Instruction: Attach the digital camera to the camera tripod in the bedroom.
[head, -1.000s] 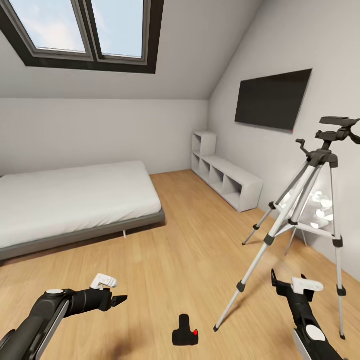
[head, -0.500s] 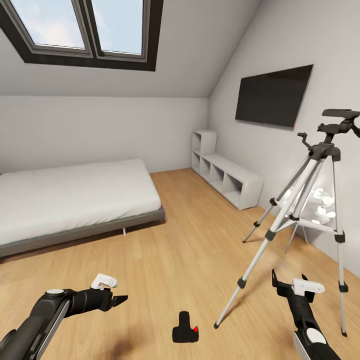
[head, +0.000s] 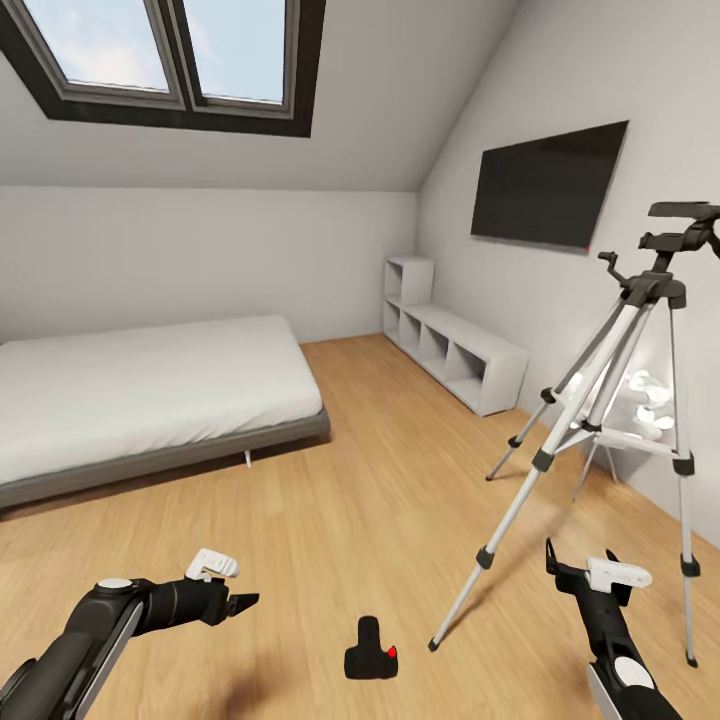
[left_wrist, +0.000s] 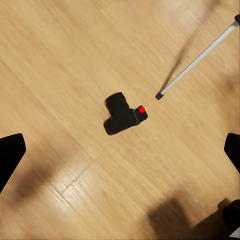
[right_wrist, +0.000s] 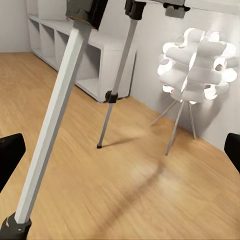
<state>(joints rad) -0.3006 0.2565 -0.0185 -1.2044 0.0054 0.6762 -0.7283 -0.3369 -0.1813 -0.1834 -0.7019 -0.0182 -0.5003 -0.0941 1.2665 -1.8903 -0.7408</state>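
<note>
The digital camera (head: 370, 651) lies on the wood floor between my arms, black with its red button showing; the left wrist view looks down on the digital camera (left_wrist: 124, 115). The camera tripod (head: 620, 370) stands at the right on silver legs, its black pan head (head: 682, 228) bare. One leg's foot (head: 433, 647) rests just right of the camera. My left gripper (head: 242, 603) hovers open to the camera's left, fingertips (left_wrist: 11, 154) far apart. My right gripper (head: 556, 562) is open beside a tripod leg (right_wrist: 55, 120).
A grey-framed bed (head: 150, 400) fills the left side. White cube shelves (head: 455, 355) and a wall TV (head: 550, 185) line the right wall. A white petal lamp (right_wrist: 197, 65) stands behind the tripod. A skylight (head: 165, 60) is overhead.
The whole head view has shifted a little, so the tripod sits slightly further right in the picture. Both arms and the camera keep their places.
</note>
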